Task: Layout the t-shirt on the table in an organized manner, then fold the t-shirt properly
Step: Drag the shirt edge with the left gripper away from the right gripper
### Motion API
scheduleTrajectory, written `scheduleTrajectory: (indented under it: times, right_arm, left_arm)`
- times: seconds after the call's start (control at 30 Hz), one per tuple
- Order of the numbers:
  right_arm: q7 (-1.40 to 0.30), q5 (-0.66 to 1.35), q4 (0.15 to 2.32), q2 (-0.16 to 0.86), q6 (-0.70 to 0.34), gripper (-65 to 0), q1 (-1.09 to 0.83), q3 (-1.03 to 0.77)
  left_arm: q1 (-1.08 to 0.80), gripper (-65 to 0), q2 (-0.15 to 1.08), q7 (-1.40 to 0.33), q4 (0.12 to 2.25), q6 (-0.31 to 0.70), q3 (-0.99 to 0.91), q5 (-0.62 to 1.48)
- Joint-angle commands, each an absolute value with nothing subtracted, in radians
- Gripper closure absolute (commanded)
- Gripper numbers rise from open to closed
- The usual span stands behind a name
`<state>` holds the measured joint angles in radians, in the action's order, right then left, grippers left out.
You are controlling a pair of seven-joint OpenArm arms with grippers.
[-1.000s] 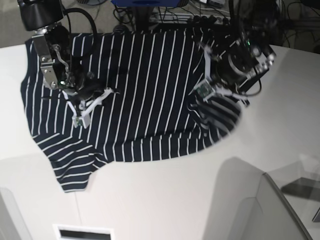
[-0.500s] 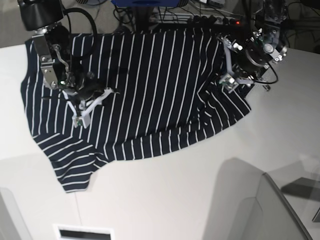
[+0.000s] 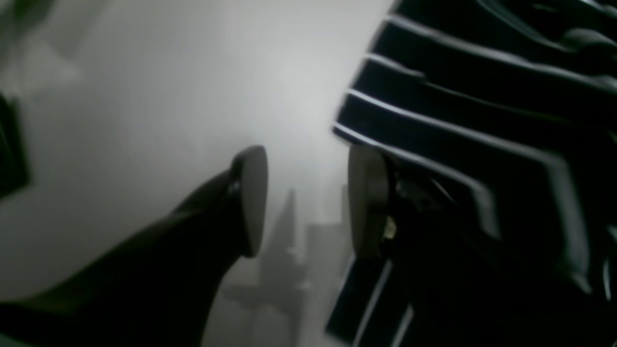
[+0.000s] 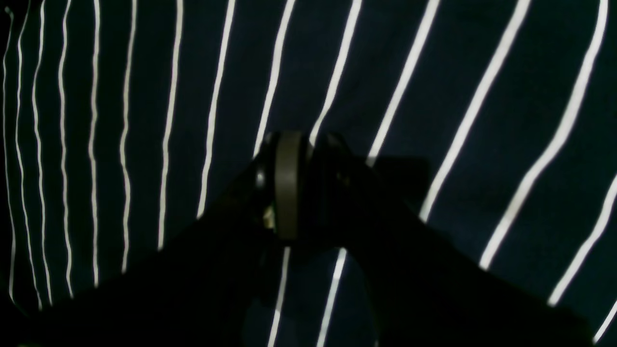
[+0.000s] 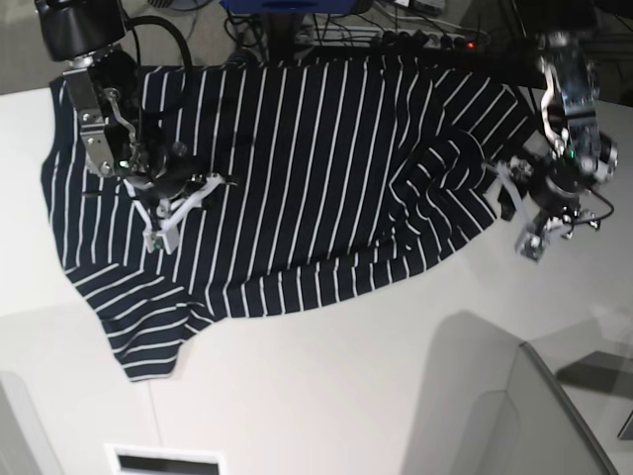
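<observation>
The t-shirt [image 5: 297, 178], dark navy with thin white stripes, lies spread across the back half of the white table [image 5: 326, 396], one sleeve [image 5: 148, 341] pointing to the front left. My right gripper [image 5: 183, 208] rests on the shirt's left part; in the right wrist view the gripper [image 4: 308, 185] has its jaws slightly apart over flat dark cloth of the t-shirt [image 4: 434, 72]. My left gripper [image 5: 521, 220] hovers over bare table just off the shirt's right edge. In the left wrist view this gripper [image 3: 308, 202] is open and empty, with the t-shirt [image 3: 482, 96] beside its right pad.
Cables and a power strip [image 5: 425, 40] lie behind the table's back edge. A pale box-like shape [image 5: 514, 416] stands at the front right. A small white label plate [image 5: 163, 460] sits at the front edge.
My left gripper pulled the shirt's right side outward, opened, let go, and moved right off the cloth. The shirt's right part now lies wider. The right arm has not moved.
</observation>
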<state>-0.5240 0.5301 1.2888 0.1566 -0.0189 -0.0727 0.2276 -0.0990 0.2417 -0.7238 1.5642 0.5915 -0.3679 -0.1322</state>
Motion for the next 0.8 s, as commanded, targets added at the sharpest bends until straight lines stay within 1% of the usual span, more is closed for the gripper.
scheduleTrajectory:
  times: [0.0, 0.17, 0.27, 0.5, 0.63, 0.77]
  right_arm:
    - [-0.544, 0.526, 1.294, 0.16, -0.016, -9.6, -0.07, 0.228]
    - [-0.544, 0.526, 1.294, 0.162, -0.016, -9.6, -0.074, 0.228]
    - [-0.544, 0.526, 1.294, 0.163, -0.016, -9.6, -0.076, 0.228]
    - [-0.544, 0.526, 1.294, 0.163, -0.016, -9.6, -0.076, 0.229]
    - [-0.544, 0.526, 1.294, 0.163, -0.016, -9.6, -0.074, 0.229]
    - [-0.544, 0.526, 1.294, 0.163, -0.016, -9.6, -0.073, 0.229]
  left_arm:
    - [-0.07, -27.6, 0.257, -0.71, 1.537, 0.588, -0.372, -0.081]
    - [-0.035, -27.3, 0.302, -0.71, 1.392, 0.588, -0.372, 0.16]
    - [-0.03, -27.2, 0.309, -0.708, 1.34, 0.585, -0.39, 0.245]
    - [-0.007, -27.5, 0.295, -0.705, 1.274, 0.587, -0.533, 0.26]
    - [0.005, -27.0, 0.3, -0.704, 1.257, 0.587, -0.53, 0.255]
    - [-0.025, -26.8, 0.294, -0.599, 1.265, 0.588, -0.527, 0.262]
